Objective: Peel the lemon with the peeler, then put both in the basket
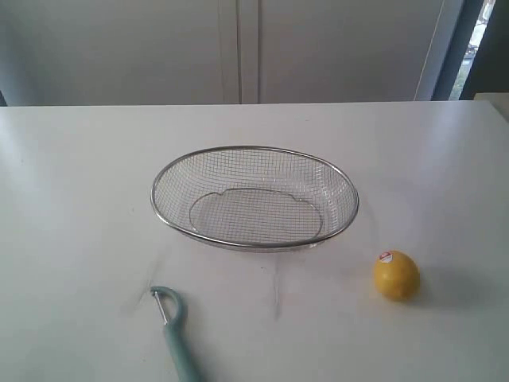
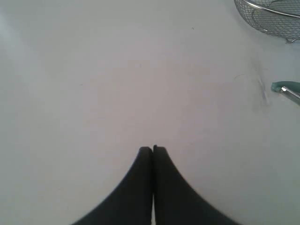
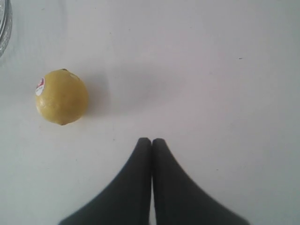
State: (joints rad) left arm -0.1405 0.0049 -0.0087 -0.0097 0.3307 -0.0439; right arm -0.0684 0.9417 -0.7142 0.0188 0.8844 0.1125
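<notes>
The silver wire-mesh basket (image 1: 254, 197) stands in the middle of the white table with nothing in it. The yellow lemon (image 1: 396, 274) with its red-and-white sticker rests on the table to the basket's front right. The teal-handled peeler (image 1: 174, 328) lies at the front left, blade head toward the basket. Neither arm shows in the exterior view. My left gripper (image 2: 153, 149) is shut and holds nothing, over bare table, with the peeler's head (image 2: 286, 88) and the basket's edge (image 2: 269, 18) off to one side. My right gripper (image 3: 151, 140) is shut and holds nothing, a short way from the lemon (image 3: 61, 97).
The white table (image 1: 79, 199) runs back to pale cabinet doors (image 1: 238, 48). A sliver of the basket's rim (image 3: 3, 28) shows at the edge of the right wrist view.
</notes>
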